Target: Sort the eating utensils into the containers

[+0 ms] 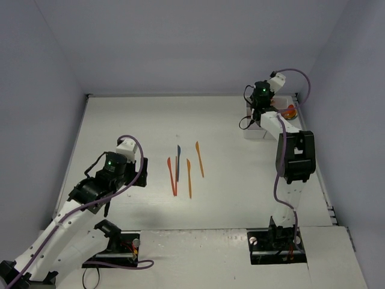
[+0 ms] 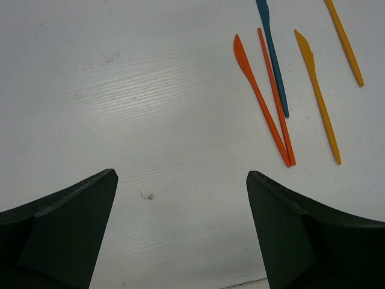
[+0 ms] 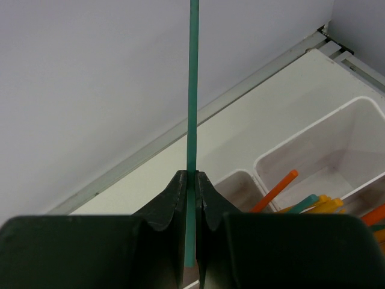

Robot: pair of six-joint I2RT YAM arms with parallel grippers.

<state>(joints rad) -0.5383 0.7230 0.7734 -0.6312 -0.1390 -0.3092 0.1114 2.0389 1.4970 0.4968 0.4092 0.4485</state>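
Several eating utensils lie mid-table: a red knife (image 2: 258, 99), a thin red handle (image 2: 275, 96), a teal one (image 2: 274, 60) and two orange knives (image 2: 317, 96) (image 2: 344, 42). From above they show as a loose group (image 1: 188, 177). My left gripper (image 2: 180, 180) hangs open over bare table, to the near left of them. At the far right, my right gripper (image 3: 191, 177) is shut on the thin teal handle of a utensil (image 3: 192, 90), just above the white containers (image 3: 313, 129). One compartment holds orange (image 3: 275, 189), teal and yellow handles.
The containers (image 1: 255, 131) stand at the table's back right, partly hidden by the right arm (image 1: 295, 153). Grey walls close the table at the back and both sides. A seam runs along the table's near edge by the arm bases.
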